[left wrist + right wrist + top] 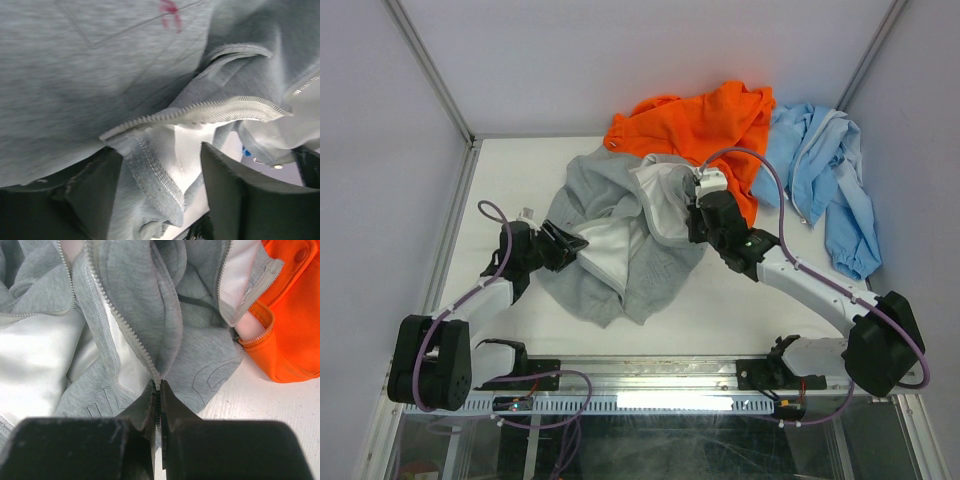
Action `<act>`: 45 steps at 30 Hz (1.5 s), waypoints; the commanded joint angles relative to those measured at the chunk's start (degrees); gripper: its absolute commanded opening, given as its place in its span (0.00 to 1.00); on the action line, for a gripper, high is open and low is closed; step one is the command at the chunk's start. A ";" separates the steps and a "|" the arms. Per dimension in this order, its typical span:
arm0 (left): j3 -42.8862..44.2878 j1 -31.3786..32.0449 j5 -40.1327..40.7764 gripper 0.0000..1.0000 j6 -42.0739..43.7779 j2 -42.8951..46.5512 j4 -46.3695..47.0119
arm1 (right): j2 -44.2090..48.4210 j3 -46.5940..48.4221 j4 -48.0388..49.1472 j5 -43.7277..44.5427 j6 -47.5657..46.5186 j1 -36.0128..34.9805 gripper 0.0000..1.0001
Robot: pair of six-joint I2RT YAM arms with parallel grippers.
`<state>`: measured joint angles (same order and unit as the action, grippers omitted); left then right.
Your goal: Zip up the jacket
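Mid-table, the jacket (620,270) sits as a crumpled heap, front open, white lining up. Its long axis runs roughly from the near edge to the far edge, leaning slightly right at the far end. Can't tell which end is the hood.

Left gripper (572,243) is at the heap's left side. Right gripper (695,222) is at its far-right part. Orange garment (700,120) touches the jacket's far edge, and the light blue jacket (830,180) lies right of that on the table (520,180).

Top view hides both grips. Left wrist view shows the fingers (235,195) about half open, straddling a folded front edge with zipper teeth (210,112) just above them. Cloth is between them, and there is a gap on the right finger's side, so no clear pinch. This view also shows a small red mark (170,10) on the grey fabric.

Right wrist view shows the fingertips (172,405) pressed together on the jacket edge, where a row of zipper teeth (127,330) runs down into them. A second zipper row is at upper right, well apart from the first.
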<state>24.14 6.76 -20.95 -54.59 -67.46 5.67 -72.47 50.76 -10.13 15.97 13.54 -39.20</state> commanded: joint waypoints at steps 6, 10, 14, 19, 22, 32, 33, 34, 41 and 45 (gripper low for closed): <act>-6.57 4.07 4.03 0.38 -8.74 6.03 15.85 | 1.97 0.73 2.43 -1.54 0.50 -0.08 0.00; -11.55 4.49 6.66 0.48 -11.53 15.07 18.55 | 1.57 1.00 2.14 -2.13 0.60 -0.16 0.00; -14.54 4.61 7.70 0.51 -13.25 21.16 21.59 | 1.17 1.22 2.09 -2.71 0.94 -0.13 0.00; -14.25 5.02 6.27 0.54 -12.89 18.38 24.36 | 0.46 1.90 2.12 -3.13 1.16 -0.16 0.00; -15.28 5.44 5.08 0.53 -14.74 16.07 29.78 | 0.13 2.19 1.95 -3.52 1.38 -0.23 0.00; -18.85 6.49 11.14 0.47 -15.78 21.57 35.32 | 0.37 3.31 0.67 -3.82 0.88 -0.50 0.00; -18.46 6.78 11.12 0.47 -15.31 20.77 35.29 | 0.33 3.54 0.65 -3.88 0.95 -0.47 0.00; -18.30 6.89 11.17 0.48 -15.14 19.64 35.29 | 0.19 3.59 0.72 -3.91 1.07 -0.49 0.00; -17.02 7.15 12.47 0.49 -12.27 11.68 35.33 | -1.15 3.98 0.94 -4.72 1.76 -0.75 0.00; -14.28 7.10 15.75 0.36 -8.25 9.33 31.66 | -2.78 4.45 1.13 -3.99 0.37 -0.56 0.00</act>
<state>5.61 13.54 -9.04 -68.03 -56.73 36.49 -73.95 52.16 -11.05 12.12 14.63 -39.59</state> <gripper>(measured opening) 0.434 0.015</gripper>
